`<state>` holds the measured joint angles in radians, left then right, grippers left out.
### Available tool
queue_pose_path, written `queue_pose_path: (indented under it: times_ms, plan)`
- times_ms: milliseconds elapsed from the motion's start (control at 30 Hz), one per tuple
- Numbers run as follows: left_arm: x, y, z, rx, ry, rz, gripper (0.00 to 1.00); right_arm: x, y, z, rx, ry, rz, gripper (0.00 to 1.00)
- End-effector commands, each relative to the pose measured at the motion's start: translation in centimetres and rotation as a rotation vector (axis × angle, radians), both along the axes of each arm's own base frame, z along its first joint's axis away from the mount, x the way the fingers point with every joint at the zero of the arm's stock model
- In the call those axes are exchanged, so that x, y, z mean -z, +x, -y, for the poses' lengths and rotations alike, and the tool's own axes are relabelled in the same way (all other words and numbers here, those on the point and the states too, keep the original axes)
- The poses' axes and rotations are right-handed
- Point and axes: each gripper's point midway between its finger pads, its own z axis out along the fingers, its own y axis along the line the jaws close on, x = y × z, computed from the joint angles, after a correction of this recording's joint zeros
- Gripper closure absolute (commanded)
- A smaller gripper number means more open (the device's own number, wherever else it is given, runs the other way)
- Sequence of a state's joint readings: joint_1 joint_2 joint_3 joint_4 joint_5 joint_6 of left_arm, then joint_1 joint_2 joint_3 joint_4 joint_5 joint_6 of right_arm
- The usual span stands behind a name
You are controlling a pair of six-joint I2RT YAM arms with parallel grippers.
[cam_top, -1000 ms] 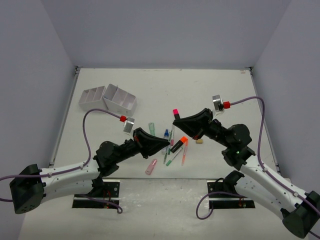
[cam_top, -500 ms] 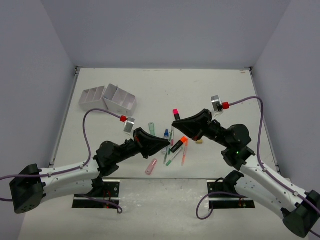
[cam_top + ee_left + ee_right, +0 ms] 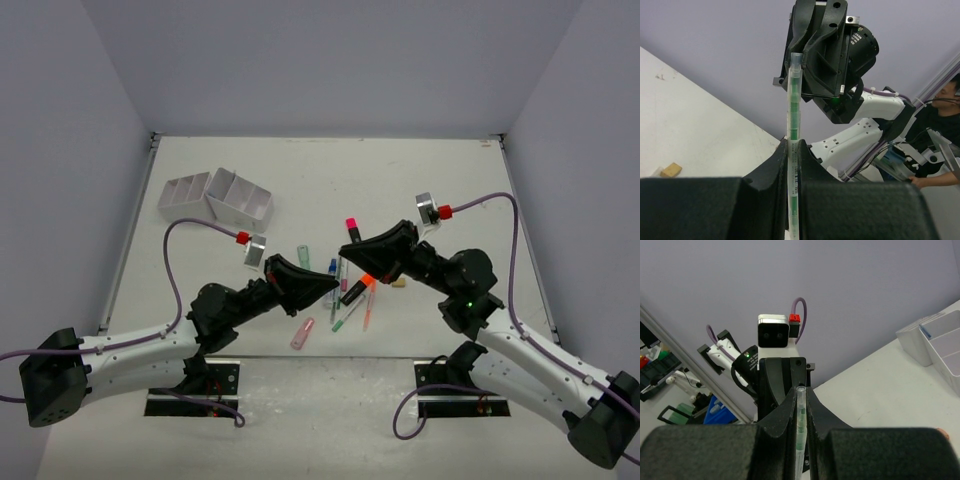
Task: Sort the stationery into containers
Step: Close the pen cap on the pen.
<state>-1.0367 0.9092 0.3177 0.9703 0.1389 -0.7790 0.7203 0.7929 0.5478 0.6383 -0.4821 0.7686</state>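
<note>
With both my arms clamped onto what looks like one green pen (image 3: 794,100), the main risk is right here at the handover. The left fingers (image 3: 772,167) are closed around its middle. The right fingers (image 3: 777,415) are closed on it too, so the pen is bridged between them, up off the tabletop (image 3: 420,190).

- **Bending or twisting:** If I move either arm before one side lets go, the thin barrel could bend, snap or twist out of a grip.
- **Wrong release:** If I release the wrong side, or both, the pen drops into the loose stationery (image 3: 352,292) lying directly below. It could knock the markers around or roll off toward the pink piece (image 3: 302,333) near my arm bases.
- **Tipping:** The right grip seems to sit near an end of the pen, so once it is held on one side only it may pivot.
- **Collision:** The two wrists are nose to nose, so a sloppy retreat could bump one against the other.
- **Eraser:** The tan eraser (image 3: 399,282) sits just under the right arm and could get swept.
- **Carry to the organiser:** The white organiser (image 3: 238,213) is well apart at far left. A pen hanging crooked could catch a divider wall or land in the wrong compartment.
</note>
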Motion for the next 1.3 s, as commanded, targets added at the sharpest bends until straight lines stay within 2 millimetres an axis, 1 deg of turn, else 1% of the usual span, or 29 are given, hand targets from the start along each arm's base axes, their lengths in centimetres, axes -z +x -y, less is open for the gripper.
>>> queue_pose_path:
  times_ms: [0,67,200,333,400,433,600,633,700,800,833,867,900,933,967,1000,1067,1133,1200,1233,1267]
  plan:
    - [-4.7,0.0,-1.7,-0.063,-0.159,0.122,1.0,-0.3,-0.7,-0.5,-0.031,0.03,0.01,1.0]
    - [-5.0,0.1,-1.9,-0.074,-0.17,0.132,1.0,-0.3,-0.7,-0.5,-0.029,0.033,0.014,1.0]
    - [-5.8,0.6,-2.1,-0.106,-0.184,0.146,1.0,-0.1,-0.7,-0.6,-0.025,0.028,0.018,0.97]
    - [-6.1,1.1,-1.6,-0.124,-0.147,0.162,1.0,0.7,-0.8,-1.0,-0.042,0.003,0.011,0.86]
    - [-6.0,1.1,-1.4,-0.121,-0.138,0.167,1.0,0.7,-1.0,-1.1,-0.047,0.001,0.01,0.72]
    - [-6.0,1.0,-1.2,-0.114,-0.132,0.171,1.0,0.7,-1.0,-1.0,-0.047,0.0,0.011,0.68]
    - [-5.2,0.8,-0.4,-0.084,-0.103,0.172,1.0,0.4,-1.2,-1.1,-0.053,-0.01,0.018,0.63]
    - [-5.1,0.8,-0.4,-0.081,-0.105,0.169,1.0,0.4,-1.2,-1.1,-0.052,-0.013,0.018,0.64]
    - [-4.8,0.8,-0.2,-0.075,-0.098,0.162,1.0,0.4,-1.2,-1.2,-0.052,-0.014,0.019,0.72]
    - [-4.7,0.8,0.3,-0.061,-0.088,0.164,1.0,0.2,-1.4,-1.3,-0.062,-0.019,0.031,0.95]
    - [-4.8,0.8,0.3,-0.058,-0.087,0.166,1.0,0.2,-1.4,-1.3,-0.063,-0.02,0.032,0.99]
    - [-4.6,0.9,0.5,-0.059,-0.075,0.159,1.0,0.2,-1.4,-1.3,-0.062,-0.021,0.033,1.0]
    - [-4.7,1.0,0.7,-0.059,-0.071,0.159,0.97,0.2,-1.5,-1.2,-0.059,-0.019,0.037,1.0]
    - [-4.5,1.1,0.9,-0.056,-0.053,0.157,0.88,0.1,-1.5,-1.1,-0.054,-0.014,0.04,1.0]
    - [-4.1,1.1,1.3,-0.048,-0.031,0.151,0.71,0.0,-1.4,-1.0,-0.045,-0.011,0.043,1.0]
    - [-4.1,1.1,1.5,-0.04,-0.02,0.152,0.61,-0.1,-1.4,-0.9,-0.037,-0.009,0.045,1.0]
    - [-3.3,1.1,2.3,-0.017,0.011,0.138,0.58,-0.6,-1.2,-0.7,-0.018,-0.003,0.055,1.0]
    - [-2.7,1.0,2.7,0.0,0.019,0.13,0.6,-0.8,-1.1,-0.6,-0.009,-0.006,0.057,1.0]
    - [-2.0,0.8,3.0,0.028,0.024,0.12,0.68,-1.2,-1.1,-0.5,-0.003,-0.003,0.064,1.0]
    - [-1.6,0.7,3.2,0.038,0.026,0.114,0.76,-1.4,-1.1,-0.5,-0.001,-0.001,0.067,1.0]
    - [-1.4,0.6,3.3,0.043,0.029,0.107,0.89,-1.5,-1.0,-0.5,0.0,0.001,0.071,1.0]
